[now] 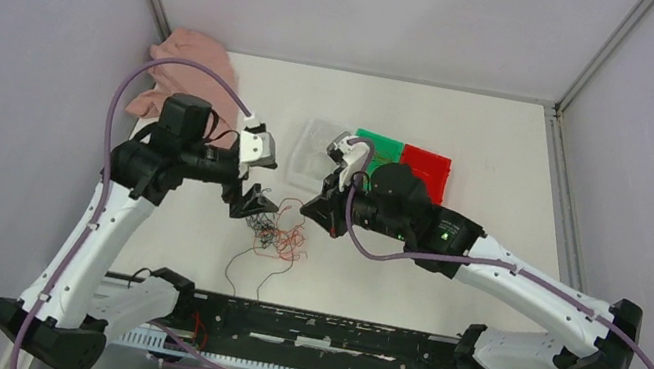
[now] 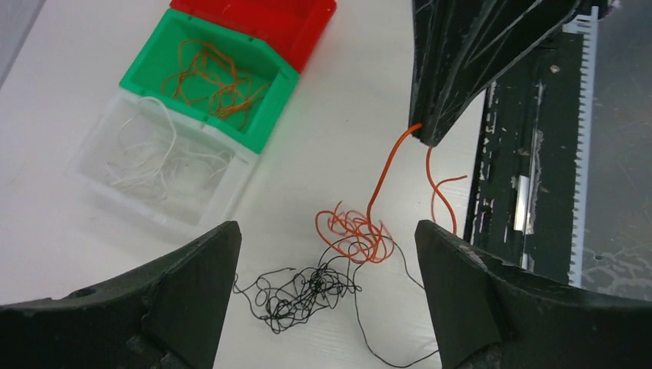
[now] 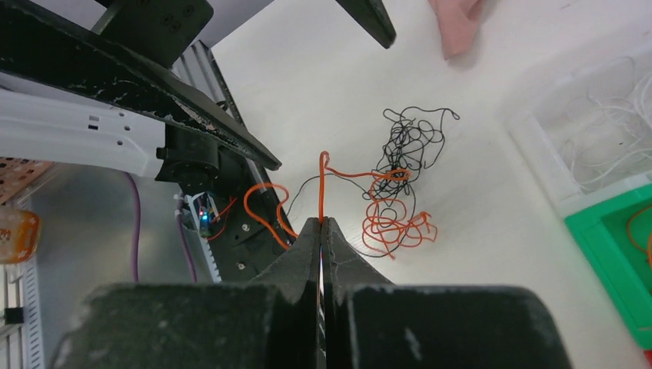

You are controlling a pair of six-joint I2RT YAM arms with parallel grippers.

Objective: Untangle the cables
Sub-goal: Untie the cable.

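The cables lie on the white table as one tangle, a black wad joined to orange loops, also visible from above. My left gripper hangs open well above the tangle, one finger on each side, touching nothing. My right gripper is shut on an orange wire that rises from the orange loops to its tips. In the left wrist view that right gripper holds the wire slack above the table. The black wad stays on the surface.
Three bins stand in a row behind the tangle: a clear bin with whitish wires, a green bin with orange wires, and a red bin. A pink cloth lies far left. A black rail runs along the near edge.
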